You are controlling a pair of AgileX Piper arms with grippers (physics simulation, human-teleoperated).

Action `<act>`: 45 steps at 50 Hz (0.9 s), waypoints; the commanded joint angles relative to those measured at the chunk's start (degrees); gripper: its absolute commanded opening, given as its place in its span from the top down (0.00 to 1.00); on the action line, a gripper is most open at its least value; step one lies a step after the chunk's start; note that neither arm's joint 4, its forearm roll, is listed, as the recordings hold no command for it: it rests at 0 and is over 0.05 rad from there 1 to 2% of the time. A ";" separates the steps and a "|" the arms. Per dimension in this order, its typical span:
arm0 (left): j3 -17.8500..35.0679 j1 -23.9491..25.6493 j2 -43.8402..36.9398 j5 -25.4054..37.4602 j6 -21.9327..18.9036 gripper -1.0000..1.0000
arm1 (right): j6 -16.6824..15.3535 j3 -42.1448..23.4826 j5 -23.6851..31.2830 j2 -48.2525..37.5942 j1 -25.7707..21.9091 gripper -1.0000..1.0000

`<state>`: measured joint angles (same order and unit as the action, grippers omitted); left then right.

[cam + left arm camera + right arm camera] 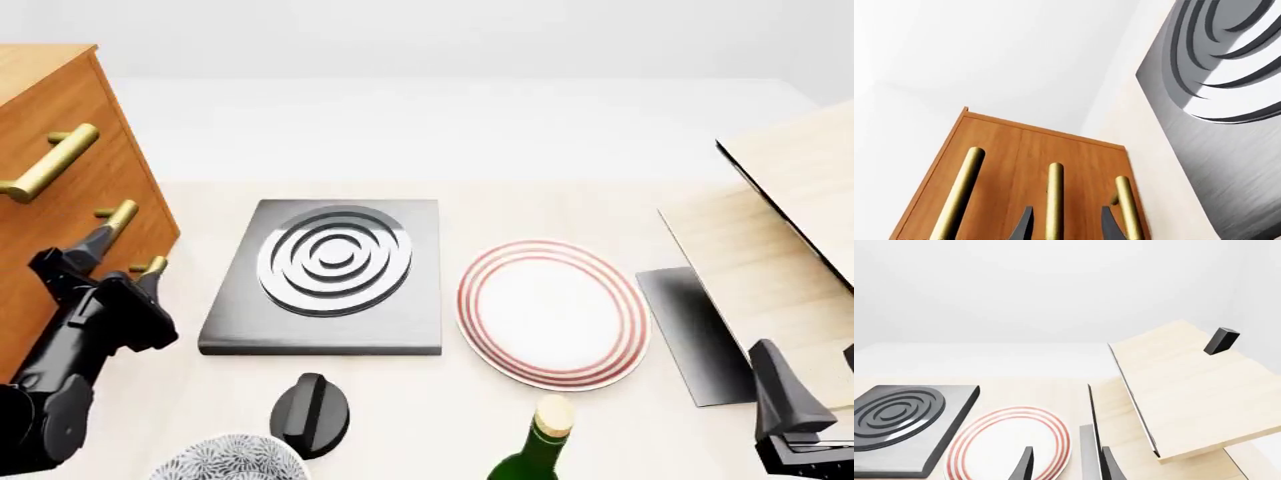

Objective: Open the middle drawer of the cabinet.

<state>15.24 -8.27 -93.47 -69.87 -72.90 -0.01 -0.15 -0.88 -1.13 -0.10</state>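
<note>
Three brass bar handles run up the front of the cabinet, the orange-brown chest at the table's left edge; the middle drawer sits flush and shut, its handle just beyond the fingertips of the left gripper, which stand parted short of the bar. The right gripper hangs low at the right, fingers apart and empty. The pale wood table carries a grey ringed slab, a red-rimmed plate, a black knob, a green bottle and slanted light boards. Plain white walls close the room behind.
</note>
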 commanded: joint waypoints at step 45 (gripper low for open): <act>0.75 -7.59 -3.23 -0.02 0.84 0.00 | -0.03 -0.01 0.22 0.22 0.01 0.00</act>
<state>16.31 -14.41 -96.00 -69.87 -73.28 -0.02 -0.15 -0.88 -1.14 -0.10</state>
